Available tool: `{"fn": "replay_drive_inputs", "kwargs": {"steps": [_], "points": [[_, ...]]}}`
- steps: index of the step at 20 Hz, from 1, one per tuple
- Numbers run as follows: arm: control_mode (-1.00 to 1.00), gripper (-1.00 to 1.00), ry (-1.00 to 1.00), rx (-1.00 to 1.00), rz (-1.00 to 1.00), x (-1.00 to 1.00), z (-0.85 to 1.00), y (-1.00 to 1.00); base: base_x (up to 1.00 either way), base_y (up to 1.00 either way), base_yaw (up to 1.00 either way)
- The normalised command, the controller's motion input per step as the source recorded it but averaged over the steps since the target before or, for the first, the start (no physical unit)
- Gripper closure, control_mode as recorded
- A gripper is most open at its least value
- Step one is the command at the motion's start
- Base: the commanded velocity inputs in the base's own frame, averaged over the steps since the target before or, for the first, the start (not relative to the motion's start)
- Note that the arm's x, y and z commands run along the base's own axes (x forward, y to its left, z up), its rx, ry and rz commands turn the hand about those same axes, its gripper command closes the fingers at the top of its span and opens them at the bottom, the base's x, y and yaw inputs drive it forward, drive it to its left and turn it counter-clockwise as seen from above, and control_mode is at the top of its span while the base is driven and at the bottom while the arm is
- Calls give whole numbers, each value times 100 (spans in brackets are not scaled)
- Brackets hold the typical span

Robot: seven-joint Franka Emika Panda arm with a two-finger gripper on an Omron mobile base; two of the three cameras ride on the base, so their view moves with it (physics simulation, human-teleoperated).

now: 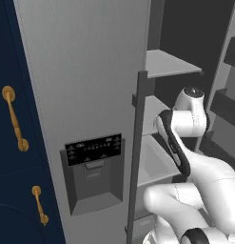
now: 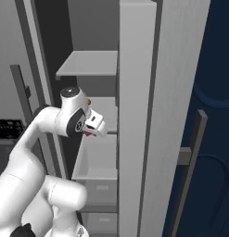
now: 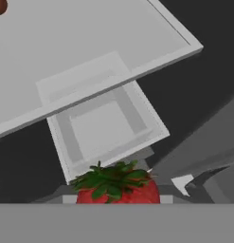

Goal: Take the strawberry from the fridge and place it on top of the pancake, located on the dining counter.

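Though fingers hidden, strawberry seemingly gripped, bottom cut off.

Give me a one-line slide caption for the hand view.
Hand camera inside the open fridge: the strawberry sits at the pincer, leafy top showing, above a white shelf and a drawer.

Your left base cam sits close behind the arm, facing the fridge door and its open shelves. Right base cam sees those same shelves from the opposite side. Hand cam looks down past the fingers, strawberry right at them, the drawer beyond.
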Motion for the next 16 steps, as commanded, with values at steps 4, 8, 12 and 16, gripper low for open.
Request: {"fn": "replay_drive_inputs", "kwargs": {"steps": [4, 8, 12, 16], "points": [[-100, 100, 0, 0, 22, -100, 23, 0, 0, 0, 0], [-100, 100, 0, -2, 25, -100, 0, 15, 0, 0, 0], [-100, 100, 3, -4, 7, -100, 0, 24, 0, 0, 0], [-100, 100, 12, -12, -3, -74, -10, 4, 0, 0, 0]]}}
